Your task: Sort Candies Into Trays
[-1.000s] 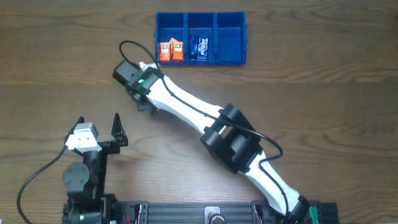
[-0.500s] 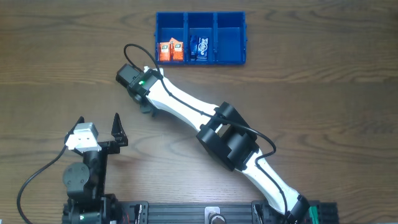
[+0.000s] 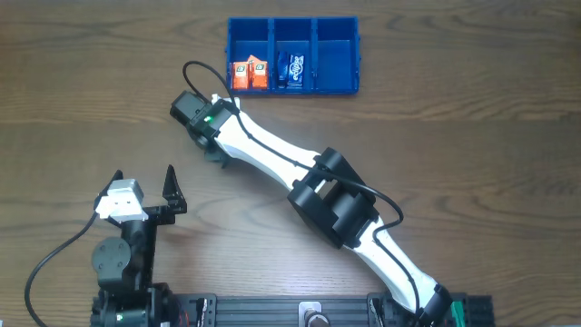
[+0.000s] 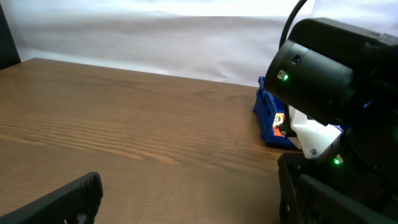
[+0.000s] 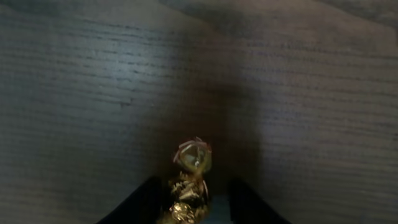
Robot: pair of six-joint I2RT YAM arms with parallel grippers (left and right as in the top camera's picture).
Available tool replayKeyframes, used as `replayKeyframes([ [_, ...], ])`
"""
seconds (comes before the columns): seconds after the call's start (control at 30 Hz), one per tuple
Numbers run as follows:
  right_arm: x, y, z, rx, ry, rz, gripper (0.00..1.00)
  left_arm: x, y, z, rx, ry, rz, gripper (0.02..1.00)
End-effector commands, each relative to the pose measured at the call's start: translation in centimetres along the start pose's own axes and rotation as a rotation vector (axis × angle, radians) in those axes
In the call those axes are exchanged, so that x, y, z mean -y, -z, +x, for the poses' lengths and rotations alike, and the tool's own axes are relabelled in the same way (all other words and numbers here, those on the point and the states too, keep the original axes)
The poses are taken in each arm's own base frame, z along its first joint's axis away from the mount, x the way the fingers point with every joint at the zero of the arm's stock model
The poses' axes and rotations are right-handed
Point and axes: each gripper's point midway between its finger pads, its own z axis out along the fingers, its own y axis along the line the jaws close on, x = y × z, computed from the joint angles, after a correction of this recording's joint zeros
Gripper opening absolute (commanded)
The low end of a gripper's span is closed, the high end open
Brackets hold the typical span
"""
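Observation:
My right arm reaches across to the left of centre, and its gripper (image 3: 215,154) hangs over bare wood in front of the blue tray (image 3: 292,88). In the right wrist view this gripper (image 5: 195,205) is closing on a gold-foil candy (image 5: 190,168), whose twisted end sticks out past the fingertips. The tray has three compartments: two orange candies (image 3: 249,74) in the left one, a blue candy (image 3: 293,68) in the middle one, nothing in the right one. My left gripper (image 3: 145,184) stands open near the front left, holding nothing. From the left wrist view the tray (image 4: 267,121) is partly hidden behind the right arm.
The right arm's elbow (image 3: 334,202) lies low across the middle of the table, and its wrist camera housing (image 4: 329,68) looms close in the left wrist view. Wood surrounds the tray on all sides.
The right gripper has come down slightly over the gold candy, and the arm's elbow has drifted a little left. The left arm has not moved.

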Motion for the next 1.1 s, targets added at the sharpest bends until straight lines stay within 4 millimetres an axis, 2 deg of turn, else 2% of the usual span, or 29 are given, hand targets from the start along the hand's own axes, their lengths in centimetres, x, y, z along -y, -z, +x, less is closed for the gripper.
replayKeyframes([
  [0.03, 0.6, -2.2, 0.8, -0.039, -0.008, 0.029, 0.294, 0.0, -0.1, 1.6, -0.05, -0.003, 0.008, 0.998],
  [0.17, 0.6, -1.8, 0.7, -0.038, -0.007, 0.03, 0.224, 0.0, -0.1, 1.6, -0.05, -0.003, 0.008, 0.998],
  [0.23, 0.8, -0.5, 0.3, -0.029, -0.011, 0.026, 0.2, 0.0, -0.1, 1.6, -0.049, -0.003, 0.008, 0.998],
  [0.3, 1.3, 1.6, -0.7, 0.001, -0.012, 0.021, 0.187, 0.0, -0.1, 1.6, -0.05, -0.003, 0.008, 0.998],
  [0.47, 4.2, 9.4, -4.3, 0.151, -0.022, 0.041, 0.187, 0.0, -0.1, 1.6, -0.05, -0.003, 0.008, 0.998],
  [0.57, 7.3, 14.0, -7.1, 0.246, -0.046, 0.047, 0.187, 0.0, -0.1, 1.6, -0.05, -0.003, 0.008, 0.998],
  [0.6, 8.3, 14.8, -7.8, 0.268, -0.052, 0.053, 0.187, 0.0, -0.1, 1.6, -0.05, -0.003, 0.008, 0.998],
  [0.67, 11.4, 16.7, -10.0, 0.328, -0.087, 0.084, 0.187, 0.0, -0.1, 1.6, -0.05, -0.003, 0.008, 0.998],
  [0.73, 15.0, 17.1, -12.7, 0.373, -0.124, 0.114, 0.187, 0.0, -0.1, 1.6, -0.05, -0.003, 0.008, 0.998],
  [0.77, 16.0, 17.0, -13.5, 0.384, -0.133, 0.12, 0.187, 0.0, -0.1, 1.6, -0.05, -0.003, 0.008, 0.998],
  [0.87, 19.6, 15.4, -16.2, 0.407, -0.161, 0.153, 0.187, 0.0, -0.1, 1.6, -0.05, -0.003, 0.008, 0.998],
  [0.97, 21.6, 13.7, -17.5, 0.409, -0.197, 0.172, 0.191, 0.0, -0.1, 1.6, -0.05, -0.003, 0.008, 0.998],
  [1.1, 23.6, 10.9, -18.2, 0.369, -0.234, 0.173, 0.198, 0.0, -0.1, 1.6, -0.05, -0.003, 0.008, 0.998],
])
